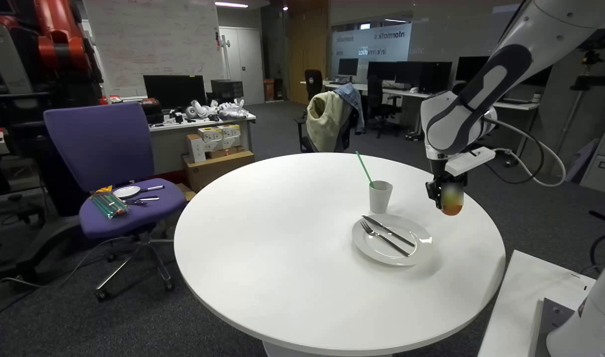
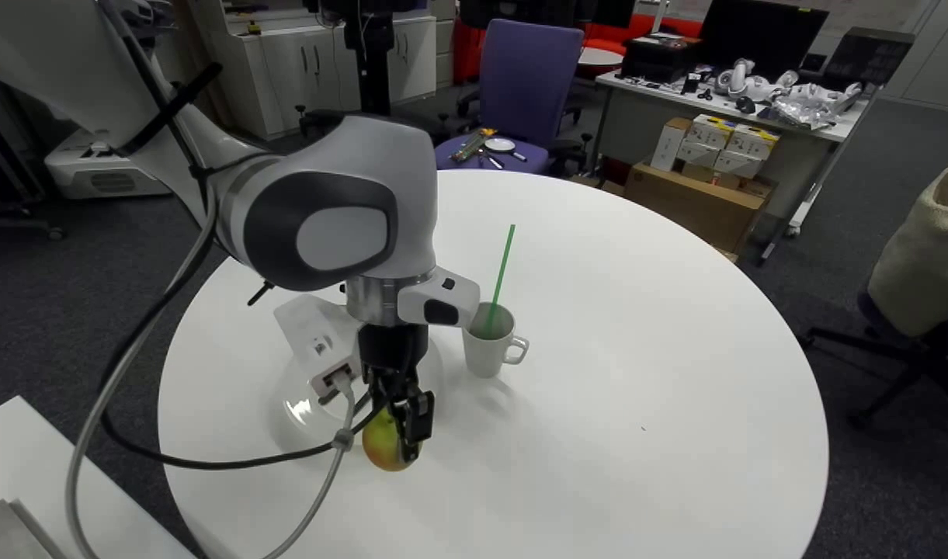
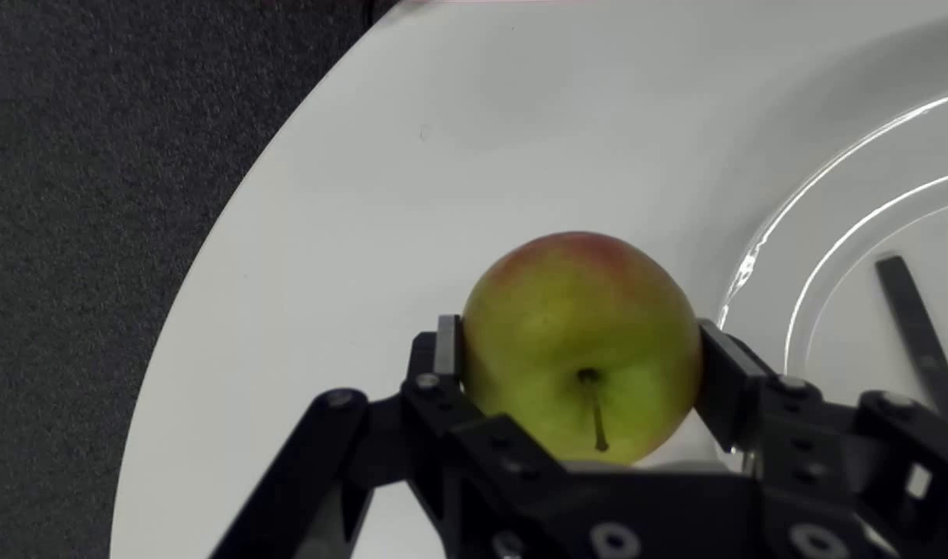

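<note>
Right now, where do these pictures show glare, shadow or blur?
In an exterior view, a smeary patch blurs most of the apple; in both exterior views, light glints off the plate; in the wrist view, bright streaks trace the plate's curves, a soft shadow falls beside it on the table, and the apple shows much more clearly.

Office-type robotics lab: desks [image 2: 635, 124] w/ monitors [image 2: 761, 46], whiteboard [image 1: 156, 42], 2nd, red robot [image 1: 58, 25].

In an exterior view, we see just a blur over most of the apple [image 1: 452, 209]. In an exterior view, the arm [image 2: 342, 237] hides much of the plate [image 2: 299, 410] from us. In the wrist view, the right edge cuts off the plate, and we can't tell what the dark handle [image 3: 918, 330] belongs to.
</note>
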Motion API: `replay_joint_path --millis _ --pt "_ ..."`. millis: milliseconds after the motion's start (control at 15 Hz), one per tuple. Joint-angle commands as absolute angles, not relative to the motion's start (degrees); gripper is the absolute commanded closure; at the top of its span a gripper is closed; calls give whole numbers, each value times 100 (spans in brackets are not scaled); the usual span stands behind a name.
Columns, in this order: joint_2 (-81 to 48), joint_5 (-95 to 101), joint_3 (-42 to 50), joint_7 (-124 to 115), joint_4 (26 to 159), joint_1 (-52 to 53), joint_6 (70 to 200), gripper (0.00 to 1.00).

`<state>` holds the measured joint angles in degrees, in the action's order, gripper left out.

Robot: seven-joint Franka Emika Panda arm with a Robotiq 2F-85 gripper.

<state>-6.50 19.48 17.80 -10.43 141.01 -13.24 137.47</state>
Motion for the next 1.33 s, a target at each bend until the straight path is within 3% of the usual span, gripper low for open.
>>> replay_joint_path --millis 0,533,867,1267 --pt "-933 2374 1808 -556 13889 -1413 14338 51" --pt "-1193 2954 1678 286 13596 -1274 15518 51" --pt "-1697 1185 1118 2036 13555 -1927 16490 51" --pt "-2302 -775 -139 4038 13071 -3370 16205 51"
